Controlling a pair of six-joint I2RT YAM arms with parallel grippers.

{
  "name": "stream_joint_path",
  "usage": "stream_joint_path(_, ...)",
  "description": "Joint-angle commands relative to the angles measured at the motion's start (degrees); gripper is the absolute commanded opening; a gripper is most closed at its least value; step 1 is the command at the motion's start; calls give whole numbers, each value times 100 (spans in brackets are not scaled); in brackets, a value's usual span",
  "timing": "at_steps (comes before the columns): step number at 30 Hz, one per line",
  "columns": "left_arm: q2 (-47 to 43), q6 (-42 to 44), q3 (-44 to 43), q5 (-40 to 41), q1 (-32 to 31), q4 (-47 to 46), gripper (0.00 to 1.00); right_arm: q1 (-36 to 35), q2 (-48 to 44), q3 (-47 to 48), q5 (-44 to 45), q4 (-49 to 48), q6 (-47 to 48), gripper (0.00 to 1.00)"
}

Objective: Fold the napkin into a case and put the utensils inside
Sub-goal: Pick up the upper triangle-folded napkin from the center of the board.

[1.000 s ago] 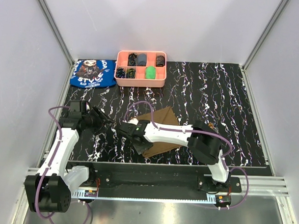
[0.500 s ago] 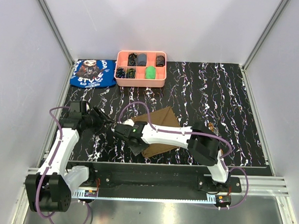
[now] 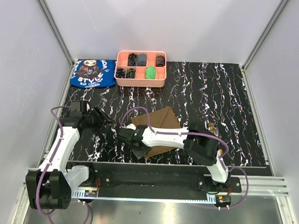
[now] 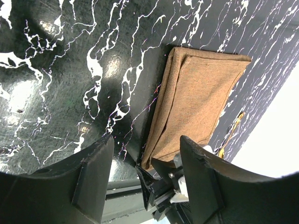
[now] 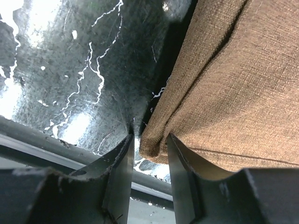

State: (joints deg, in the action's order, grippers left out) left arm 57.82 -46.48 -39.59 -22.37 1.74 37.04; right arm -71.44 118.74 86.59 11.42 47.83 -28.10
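White links (image 3: 63,144), black joints (image 3: 202,146), purple cables (image 3: 139,110), black pincers (image 4: 145,161) (image 5: 148,149)

The top view looks steeply down from above and behind the arm bases and takes in the whole table (image 3: 214,94). The left wrist view looks past the left hand (image 4: 145,142) from farther off toward the napkin (image 4: 196,98). The right wrist view, past the right hand (image 5: 148,140), sits close against that napkin's corner. All three views share the napkin.
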Motion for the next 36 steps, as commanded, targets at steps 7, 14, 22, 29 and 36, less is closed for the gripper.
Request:
stream_joint_path(7,256,227,171,-487,28,-583,63,121,97,-1030,-387,-1039,278,23)
stream_joint_path(14,493,-351,690,-1068,-410,-2049,71,262,-579,-977,-184,-1048,489,0)
stream_joint_path(22,1494,-1179,515,-848,-1298,-3290,76,578,-1414,-1065,-535,-1039,542,0)
stream_joint_path(29,2540,-1337,49,-453,-1589,-3325,76,772,-1828,-1170,-728,-1030,534,0)
stream_joint_path(36,3366,-1373,-338,-400,-1677,-3510,75,807,-1959,-1223,-790,-1030,489,0)
